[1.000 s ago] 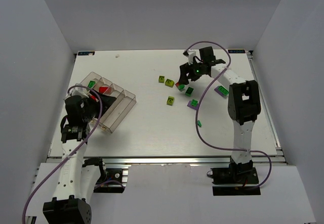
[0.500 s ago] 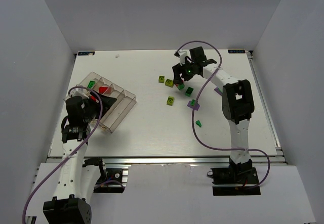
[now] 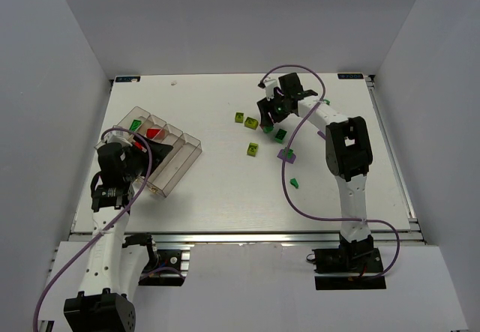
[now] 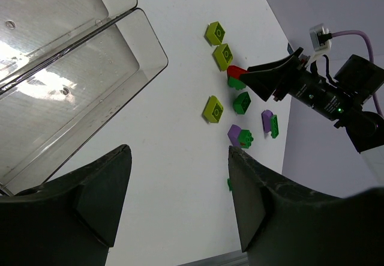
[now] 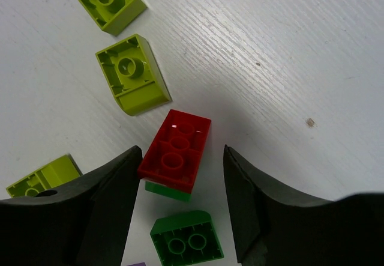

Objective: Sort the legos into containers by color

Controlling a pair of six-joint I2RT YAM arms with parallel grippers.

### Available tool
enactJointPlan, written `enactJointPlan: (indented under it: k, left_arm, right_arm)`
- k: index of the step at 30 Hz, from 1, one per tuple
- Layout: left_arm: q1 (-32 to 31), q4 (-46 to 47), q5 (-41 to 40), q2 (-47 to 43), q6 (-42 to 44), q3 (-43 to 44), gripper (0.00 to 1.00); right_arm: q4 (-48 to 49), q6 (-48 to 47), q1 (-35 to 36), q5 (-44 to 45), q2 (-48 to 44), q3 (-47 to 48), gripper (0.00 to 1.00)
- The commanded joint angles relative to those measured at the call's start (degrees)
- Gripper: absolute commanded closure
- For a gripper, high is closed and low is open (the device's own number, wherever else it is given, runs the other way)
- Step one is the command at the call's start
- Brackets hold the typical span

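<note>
Right gripper [image 5: 181, 158] edged left over white tabletop [image 3: 225, 186], jaws apart astride red brick [image 5: 176, 149], left gripper [image 4: 178, 152] gaping by tray [image 3: 177, 168] at frame left, grey walls [image 3: 225, 17]

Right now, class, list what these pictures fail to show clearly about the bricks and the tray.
- Green brick under the red brick: right wrist view, mostly covered by it.
- Tray: left wrist view, cut off by the top and left edges.
- Tray's near end: top view, behind the left arm.

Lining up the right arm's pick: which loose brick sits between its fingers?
The red brick, lying atop a green brick; the yellow-green bricks lie beyond the right gripper.
</note>
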Motion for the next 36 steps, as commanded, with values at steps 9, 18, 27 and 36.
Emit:
enactJointPlan:
  k: [9,18,27,36]
  left_arm:
    - [0.27,0.05,0.27,-0.71,-0.15,1.41,0.25]
    - [0.27,4.07,3.08,-0.62,-2.43,1.33,0.25]
    - [-2.62,29.38,13.64,-1.67,-19.74,-7.9,0.24]
    - [-19.3,32.04,4.69,5.44,-15.45,-1.41,0.23]
  right_arm:
    - [0.93,0.17,0.23,0.29,1.0,2.69,0.44]
    - [0.58,0.69,-0.29,-0.93,-1.71,2.69,0.76]
    - [2.85,13.77,-7.06,-23.41,-15.95,-4.07,1.0]
    - [15.77,41.46,-6.98,-33.1,-28.79,-15.68,1.0]
